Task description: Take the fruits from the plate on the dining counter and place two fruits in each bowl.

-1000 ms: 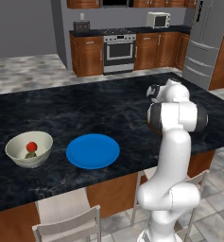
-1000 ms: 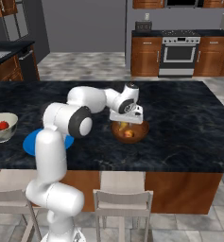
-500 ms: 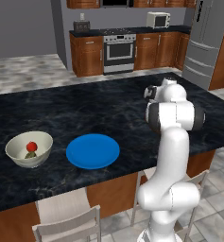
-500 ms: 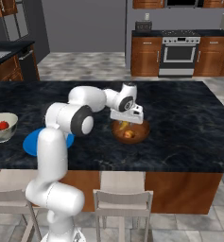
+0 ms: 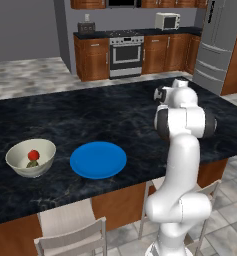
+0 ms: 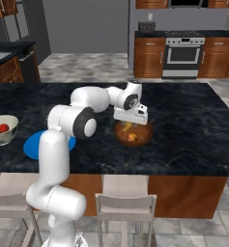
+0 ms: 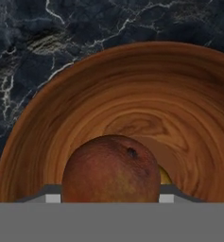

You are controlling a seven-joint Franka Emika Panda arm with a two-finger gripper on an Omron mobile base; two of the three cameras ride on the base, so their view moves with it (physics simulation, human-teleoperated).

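My gripper (image 6: 130, 117) hovers over the wooden bowl (image 6: 133, 134), grasping the orange fruit (image 7: 111, 169) for release inside; red fruit (image 5: 33, 155) sits in the white bowl (image 5: 30, 157); blue plate (image 5: 98, 159) emptied.

Grey wall (image 5: 25, 25) behind, grey stone-pattern floor (image 6: 82, 62). Brown cabinets (image 5: 92, 62) along the far side, with steel stove (image 5: 126, 54), microwave (image 5: 167, 21) on top, tall steel fridge (image 5: 217, 45) beside. Pale chairs (image 6: 123, 212) near the camera.
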